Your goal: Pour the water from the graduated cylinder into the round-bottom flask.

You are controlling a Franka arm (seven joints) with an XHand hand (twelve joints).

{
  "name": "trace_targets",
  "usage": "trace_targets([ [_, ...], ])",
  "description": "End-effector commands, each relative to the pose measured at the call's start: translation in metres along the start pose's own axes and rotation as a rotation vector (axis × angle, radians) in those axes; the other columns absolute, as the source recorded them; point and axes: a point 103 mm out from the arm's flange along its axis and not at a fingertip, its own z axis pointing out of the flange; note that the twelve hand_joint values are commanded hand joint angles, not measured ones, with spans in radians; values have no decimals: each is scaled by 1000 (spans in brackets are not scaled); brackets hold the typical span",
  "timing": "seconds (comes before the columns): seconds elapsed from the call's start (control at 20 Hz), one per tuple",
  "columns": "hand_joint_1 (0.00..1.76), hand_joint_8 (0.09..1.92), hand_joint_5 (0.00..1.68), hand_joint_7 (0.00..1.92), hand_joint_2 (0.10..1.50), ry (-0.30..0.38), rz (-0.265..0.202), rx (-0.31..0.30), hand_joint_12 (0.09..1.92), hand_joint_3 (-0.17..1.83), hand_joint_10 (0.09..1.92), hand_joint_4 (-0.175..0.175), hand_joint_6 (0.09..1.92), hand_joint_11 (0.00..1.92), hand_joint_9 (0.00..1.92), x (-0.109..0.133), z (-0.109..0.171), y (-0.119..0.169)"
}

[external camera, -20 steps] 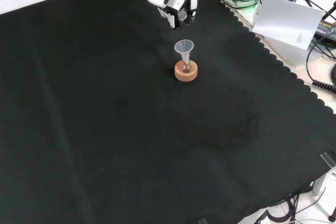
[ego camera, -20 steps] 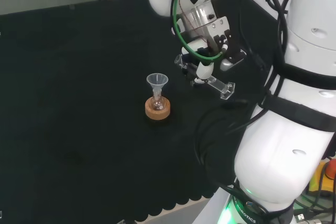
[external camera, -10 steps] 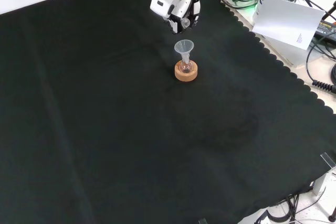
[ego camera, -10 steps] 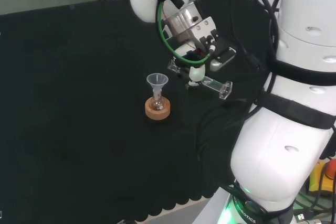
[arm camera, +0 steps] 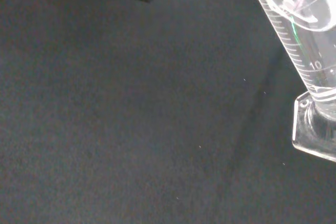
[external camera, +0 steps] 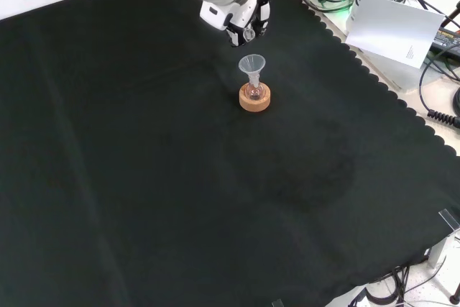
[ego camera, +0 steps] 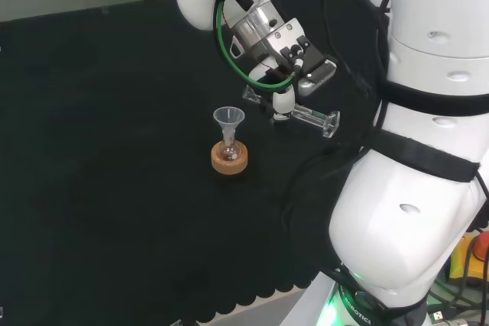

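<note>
Clear graduated cylinder [ego camera: 304, 117]: held by the hand [ego camera: 284, 102], fingers curled round its barrel. Lies tilted close to level in the head view, mouth end toward the funnel, hexagonal foot to the view's right. Raised above the cloth, just right of the funnel in that view and not touching it. Wrist view shows its printed scale, its foot [arm camera: 315, 132] and clear water inside the barrel.

Round-bottom flask [ego camera: 229, 150]: small, clear, upright on the black-clothed counter [ego camera: 92, 188]. Seated in a cork ring [ego camera: 229, 160]. Contents too small to tell.

Funnel [ego camera: 228, 119]: clear, cone upward, stem in the flask's neck.

Hand, front view [external camera: 248, 26]: just beyond the funnel [external camera: 251, 65], with the cork ring [external camera: 255, 98] nearer the camera.

White arm links [ego camera: 412, 188]: stand at the head view's right.
</note>
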Motion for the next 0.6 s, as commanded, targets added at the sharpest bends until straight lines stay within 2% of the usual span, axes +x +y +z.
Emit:
trace_targets([
  [0.05, 1147, 302, 959, 1214, 895, -14, 2, 40, 733, 504, 87, -175, 1136, 1251, 1405, -5, 2, -2],
  [0.45, 1147, 302, 959, 1215, 895, -37, 7, 69, 733, 503, 87, -175, 1136, 1251, 1406, 2, -2, -1],
  [0.6, 1147, 301, 959, 1215, 895, -62, -5, 76, 733, 502, 87, -175, 1136, 1251, 1406, 6, -4, 0],
])
